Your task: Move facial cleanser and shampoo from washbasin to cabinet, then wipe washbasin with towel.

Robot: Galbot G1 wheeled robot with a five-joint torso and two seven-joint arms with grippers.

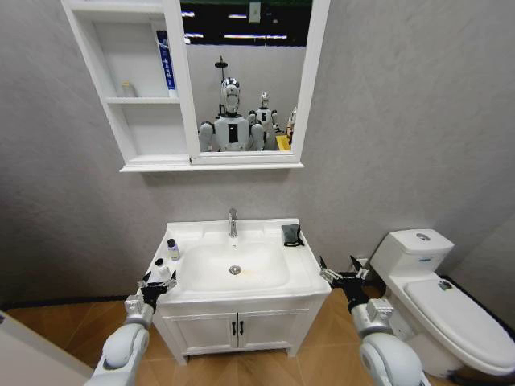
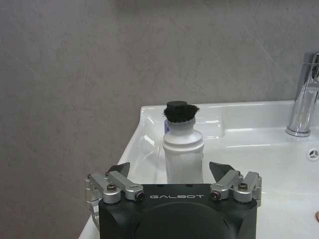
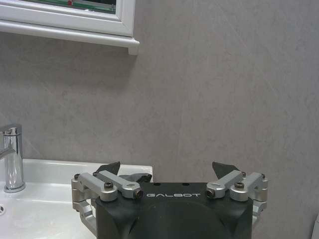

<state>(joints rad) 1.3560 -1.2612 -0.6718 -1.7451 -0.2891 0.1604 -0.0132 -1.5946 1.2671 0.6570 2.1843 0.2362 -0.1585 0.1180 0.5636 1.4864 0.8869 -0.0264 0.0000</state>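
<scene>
The white washbasin (image 1: 302, 269) has an oval bowl and a chrome tap (image 1: 232, 221). On its left rim stand a small white bottle with a black cap (image 1: 160, 268) (image 2: 183, 149) and, behind it, a bottle with a purple label (image 1: 173, 249). I cannot tell which is the shampoo. My left gripper (image 1: 159, 283) (image 2: 169, 168) is open just short of the white bottle, a finger on each side. A white-and-blue tube (image 1: 166, 60) stands in the cabinet's (image 1: 121, 100) top compartment. The dark towel (image 1: 292, 235) (image 3: 142, 177) lies at the basin's back right corner. My right gripper (image 1: 336, 276) (image 3: 167, 168) hangs open off the basin's right edge.
A white-framed mirror (image 1: 314, 80) joins the cabinet on the right. Below the basin is a low vanity (image 1: 237, 330) with two doors. A white toilet (image 1: 438, 297) stands close to my right arm. The grey wall is behind everything.
</scene>
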